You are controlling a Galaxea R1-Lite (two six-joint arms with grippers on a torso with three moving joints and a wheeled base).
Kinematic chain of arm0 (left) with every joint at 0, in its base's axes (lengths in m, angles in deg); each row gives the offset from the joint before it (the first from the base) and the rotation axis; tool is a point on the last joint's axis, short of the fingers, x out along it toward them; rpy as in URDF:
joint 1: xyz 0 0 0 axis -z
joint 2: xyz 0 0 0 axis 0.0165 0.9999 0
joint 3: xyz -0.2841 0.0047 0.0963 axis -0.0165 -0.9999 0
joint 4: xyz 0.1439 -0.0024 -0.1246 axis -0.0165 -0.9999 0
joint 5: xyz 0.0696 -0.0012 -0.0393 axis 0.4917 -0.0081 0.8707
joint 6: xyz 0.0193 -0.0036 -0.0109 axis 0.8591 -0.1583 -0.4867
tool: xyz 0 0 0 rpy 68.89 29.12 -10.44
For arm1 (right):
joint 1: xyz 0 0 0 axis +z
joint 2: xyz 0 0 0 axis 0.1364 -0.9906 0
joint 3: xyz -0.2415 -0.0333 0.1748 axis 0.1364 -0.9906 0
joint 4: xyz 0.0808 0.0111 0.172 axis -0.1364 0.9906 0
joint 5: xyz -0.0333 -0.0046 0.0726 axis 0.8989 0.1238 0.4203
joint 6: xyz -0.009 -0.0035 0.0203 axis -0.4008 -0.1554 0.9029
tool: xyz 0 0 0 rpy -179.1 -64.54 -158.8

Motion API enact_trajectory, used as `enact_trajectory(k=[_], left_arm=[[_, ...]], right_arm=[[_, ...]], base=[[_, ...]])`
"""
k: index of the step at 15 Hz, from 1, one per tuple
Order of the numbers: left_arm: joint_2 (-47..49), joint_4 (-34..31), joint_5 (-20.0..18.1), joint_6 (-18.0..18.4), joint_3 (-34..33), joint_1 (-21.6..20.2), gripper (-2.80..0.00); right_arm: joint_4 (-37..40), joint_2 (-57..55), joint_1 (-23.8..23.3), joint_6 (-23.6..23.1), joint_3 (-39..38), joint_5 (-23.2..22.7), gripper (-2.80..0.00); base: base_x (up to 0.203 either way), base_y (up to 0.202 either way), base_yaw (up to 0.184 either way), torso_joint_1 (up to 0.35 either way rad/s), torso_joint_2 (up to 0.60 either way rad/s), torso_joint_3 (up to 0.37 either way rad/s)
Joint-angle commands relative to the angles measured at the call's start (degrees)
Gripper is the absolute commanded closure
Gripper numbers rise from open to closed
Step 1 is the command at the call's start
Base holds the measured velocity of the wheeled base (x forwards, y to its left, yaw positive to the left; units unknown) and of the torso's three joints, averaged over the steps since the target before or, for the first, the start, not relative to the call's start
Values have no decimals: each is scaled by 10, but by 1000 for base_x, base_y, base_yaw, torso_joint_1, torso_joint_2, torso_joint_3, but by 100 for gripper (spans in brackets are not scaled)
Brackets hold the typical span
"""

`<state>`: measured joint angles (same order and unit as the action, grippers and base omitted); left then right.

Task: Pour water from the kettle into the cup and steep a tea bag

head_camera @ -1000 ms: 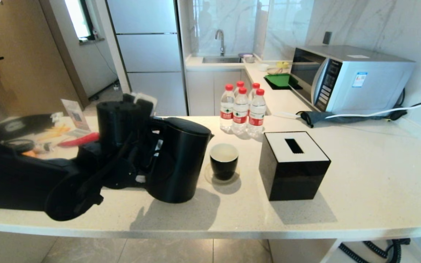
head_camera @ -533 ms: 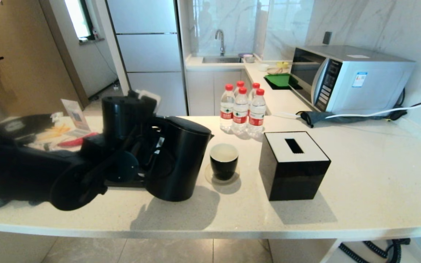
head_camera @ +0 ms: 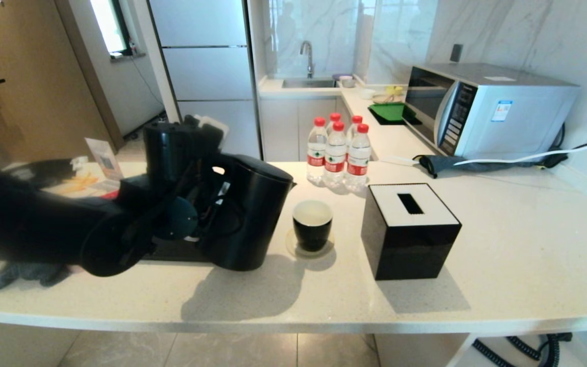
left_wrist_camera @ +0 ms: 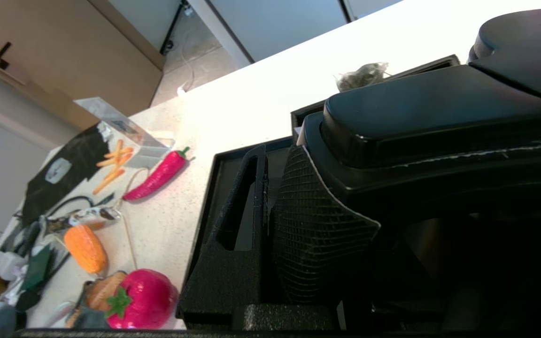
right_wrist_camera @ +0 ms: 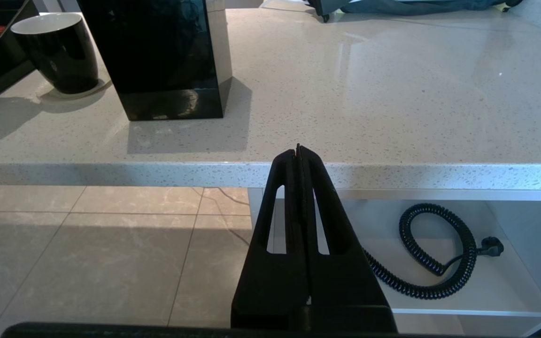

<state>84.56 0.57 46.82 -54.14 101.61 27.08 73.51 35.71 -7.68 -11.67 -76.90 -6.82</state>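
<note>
Left gripper (head_camera: 207,201) clamping kettle (head_camera: 252,216) handle, kettle now rising off desk (head_camera: 502,244) and tilting spout toward cup (head_camera: 312,224) at desk centre. Right gripper (right_wrist_camera: 298,152) sitting fully closed, empty, just outside front edge.

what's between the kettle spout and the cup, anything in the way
Nothing visible. The left gripper holds the kettle by its handle, and only bare counter separates its spout from the cup; the tissue box stands beyond the cup.

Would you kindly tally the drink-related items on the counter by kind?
Water bottles: 5
Kettle: 1, held by the left gripper
Cup: 1
Total: 7
</note>
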Motion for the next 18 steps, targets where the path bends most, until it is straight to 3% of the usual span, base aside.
enact_trajectory(k=[1,18], left_arm=[[3,2,2,7,3,0,0],[6,4,-3,67,6,15,0]], right_arm=[[0,-1,0,0,0,0,0],[0,-1,0,0,0,0,0]], base=[[0,0,0,0,0,0],[0,0,0,0,0,0]])
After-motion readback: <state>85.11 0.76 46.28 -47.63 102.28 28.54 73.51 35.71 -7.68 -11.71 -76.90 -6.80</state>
